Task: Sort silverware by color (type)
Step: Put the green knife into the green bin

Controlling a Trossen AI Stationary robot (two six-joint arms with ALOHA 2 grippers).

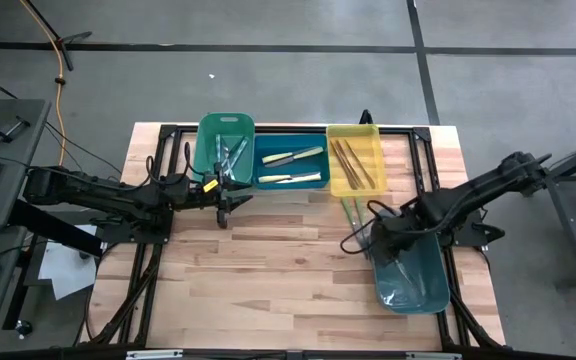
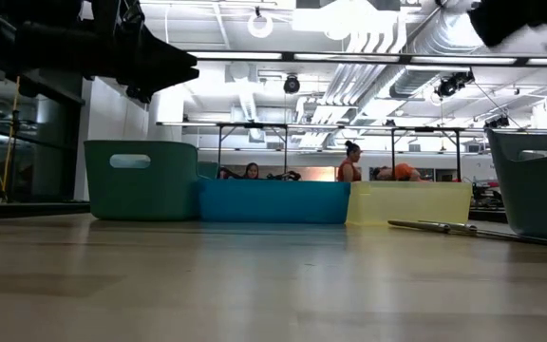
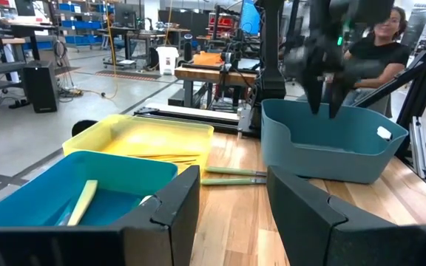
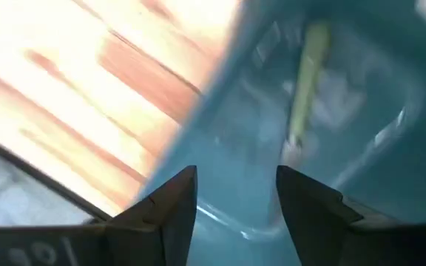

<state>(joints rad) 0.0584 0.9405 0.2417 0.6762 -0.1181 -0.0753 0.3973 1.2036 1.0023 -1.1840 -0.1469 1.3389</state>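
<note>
Wooden slat table on a grey shop floor; workbenches and seated people in the room behind.

3 bins in a row at the far edge: green bin, blue bin, yellow bin, touching side to side. A 4th, teal bin, sits apart nearer the right front, tilted.

Silverware: pale yellow-handled pieces in the blue bin; brownish-handled pieces in the yellow bin; clear pieces in the green bin; green-handled pieces lying on the table just in front of the yellow bin.

Left gripper hovers in front of the green and blue bins, fingers apart, empty.

Right gripper at the teal bin's rim, fingers apart, nothing between them; a yellow-green-handled utensil lies inside that bin.
</note>
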